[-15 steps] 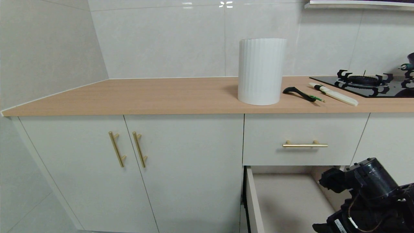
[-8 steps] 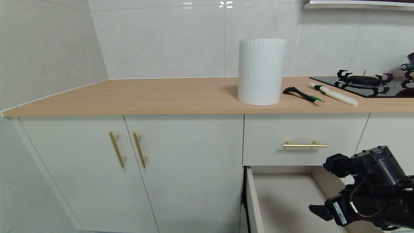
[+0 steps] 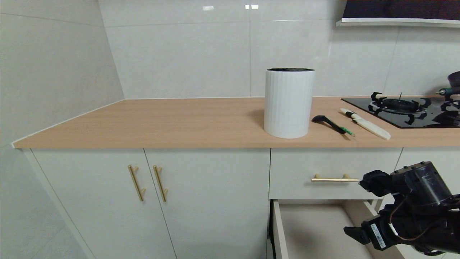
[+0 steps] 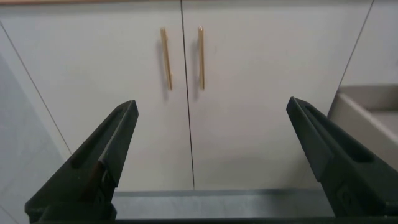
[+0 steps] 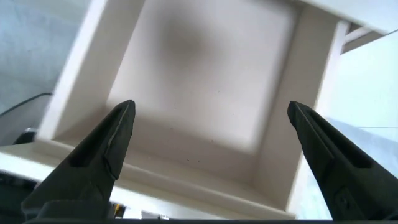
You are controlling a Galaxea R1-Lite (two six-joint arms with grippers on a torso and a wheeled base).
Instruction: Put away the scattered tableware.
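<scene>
Black ladle [image 3: 330,124]: it is lying flat on the countertop [image 3: 172,124], just to the right of the white ribbed holder [image 3: 289,104]. Its dark scoop is pointing toward the holder, and its thin handle is ending in a small green tip.
White knife [image 3: 366,123]: it is lying on the same countertop, near the ladle on the right side but apart from it. It is looking pale cream, with a dark band near the far end, and it is lying diagonally between the ladle and the gas stove [image 3: 402,108].
White ribbed holder: it is standing upright near the front edge, and its inside is showing dark at the rim.
Open drawer [image 3: 280,230]: it is standing pulled out under the closed drawer [image 3: 334,169] with the gold handle; its pale floor [image 5: 211,74] is lying bare.
Right gripper [image 3: 363,207]: it is hanging over the right side of the open drawer, with the two fingers spread wide apart [image 5: 208,118] and nothing between them.
Left gripper [image 4: 211,109]: it is hanging low in front of the cabinet doors [image 4: 186,93], with its fingers also spread wide and holding nothing.
Cabinet doors: both are staying shut, with two upright gold handles side by side.
</scene>
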